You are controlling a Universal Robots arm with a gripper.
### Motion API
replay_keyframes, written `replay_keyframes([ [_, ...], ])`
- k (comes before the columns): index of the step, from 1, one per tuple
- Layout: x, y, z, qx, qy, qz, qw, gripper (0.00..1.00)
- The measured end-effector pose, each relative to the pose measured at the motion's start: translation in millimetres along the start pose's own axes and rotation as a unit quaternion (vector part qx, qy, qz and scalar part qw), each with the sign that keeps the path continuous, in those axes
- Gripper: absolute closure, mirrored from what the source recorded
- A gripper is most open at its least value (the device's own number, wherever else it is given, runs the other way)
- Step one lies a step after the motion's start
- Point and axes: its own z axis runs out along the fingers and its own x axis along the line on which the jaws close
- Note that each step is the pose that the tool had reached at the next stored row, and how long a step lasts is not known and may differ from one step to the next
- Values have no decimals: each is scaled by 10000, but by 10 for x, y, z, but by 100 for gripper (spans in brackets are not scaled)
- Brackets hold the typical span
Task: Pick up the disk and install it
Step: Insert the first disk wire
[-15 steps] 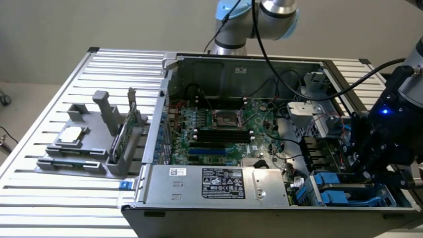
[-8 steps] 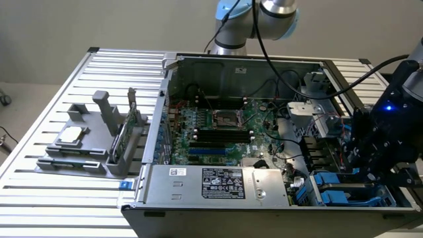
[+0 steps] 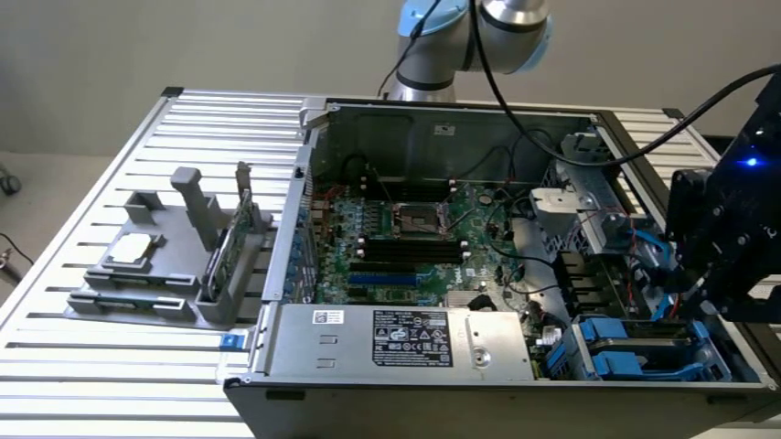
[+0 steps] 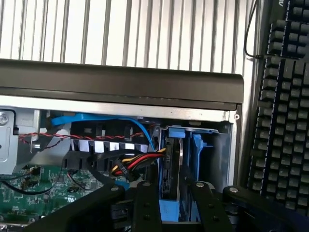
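Observation:
The disk (image 4: 171, 164) stands on edge in the drive bay of the open computer case (image 3: 488, 384). Its dark side and silver rim sit between bright blue carrier rails. My gripper (image 4: 171, 187) hangs just above it, open, with one black finger (image 4: 145, 203) on each side of the disk's edge and a small gap to it. In the exterior view the gripper (image 3: 690, 306) is at the right, over the case's right-hand bay.
Blue carriers (image 3: 641, 352) fill the bay at the case's front right corner. Red, yellow and black cables (image 4: 135, 162) run beside the disk. A keyboard (image 4: 285, 96) lies outside the case. The power supply (image 3: 403, 338), the motherboard (image 3: 415, 247) and a grey fixture (image 3: 159, 265) lie toward the exterior view's left.

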Motion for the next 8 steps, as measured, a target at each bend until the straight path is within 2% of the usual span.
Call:
replay_keyframes([
  [5,2,1,-188,0,1,0,10000,68],
  [8,6,-24,-229,0,1,0,10000,68],
])
